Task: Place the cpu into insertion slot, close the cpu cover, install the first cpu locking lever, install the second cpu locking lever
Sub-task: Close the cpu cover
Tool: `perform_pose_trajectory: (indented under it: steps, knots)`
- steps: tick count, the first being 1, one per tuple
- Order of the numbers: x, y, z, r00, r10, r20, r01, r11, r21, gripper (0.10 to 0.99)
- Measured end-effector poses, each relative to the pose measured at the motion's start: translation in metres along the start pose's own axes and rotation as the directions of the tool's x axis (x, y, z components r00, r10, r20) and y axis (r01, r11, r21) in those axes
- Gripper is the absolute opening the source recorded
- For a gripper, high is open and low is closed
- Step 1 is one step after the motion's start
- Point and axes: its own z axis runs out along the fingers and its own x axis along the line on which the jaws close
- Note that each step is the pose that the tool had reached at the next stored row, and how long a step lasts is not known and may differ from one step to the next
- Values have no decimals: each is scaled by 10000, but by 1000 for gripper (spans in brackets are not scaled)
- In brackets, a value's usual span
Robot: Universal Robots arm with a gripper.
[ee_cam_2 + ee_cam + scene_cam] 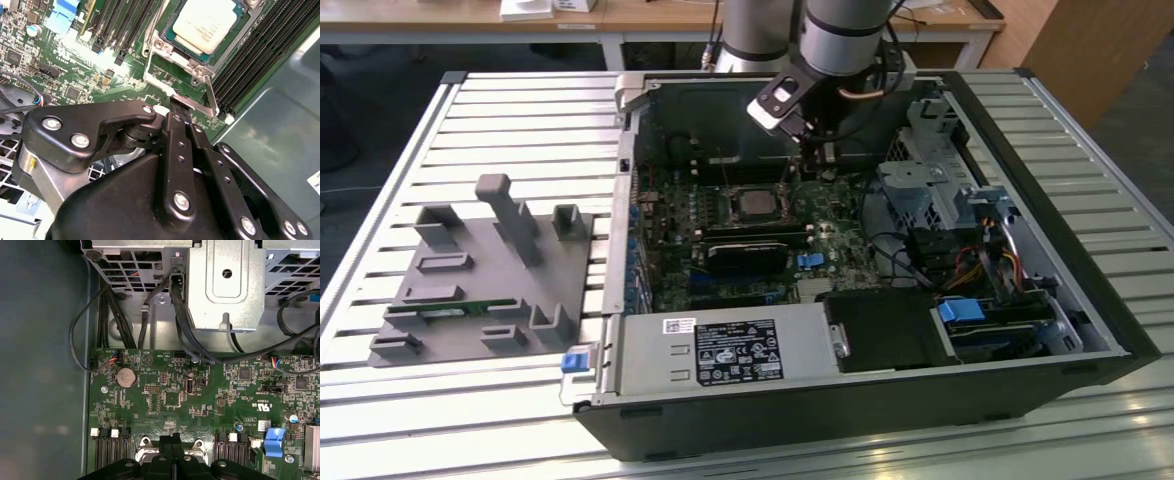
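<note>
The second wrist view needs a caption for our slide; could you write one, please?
Shut gripper beside the silvery cpu cover, the cpu seated in its socket.

— What is the pincer point(172, 436) doing?
— Its black fingers point(166, 446) are pressing together over the green circuit board point(170, 400). A coin battery point(126, 376) is sitting there; black cables point(178, 302) are running to the metal cage point(225, 285).

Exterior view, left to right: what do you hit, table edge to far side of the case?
Grey fixture block → cpu → gripper → silver drive cage.
</note>
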Motion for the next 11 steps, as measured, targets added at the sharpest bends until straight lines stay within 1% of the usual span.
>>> perform_pose_trajectory:
  steps: [5,11]
  knots:
    - [0,-17,4,10000,0,-1,0,10000,0,122]
    - [0,-84,19,10000,0,-1,0,10000,0,122]
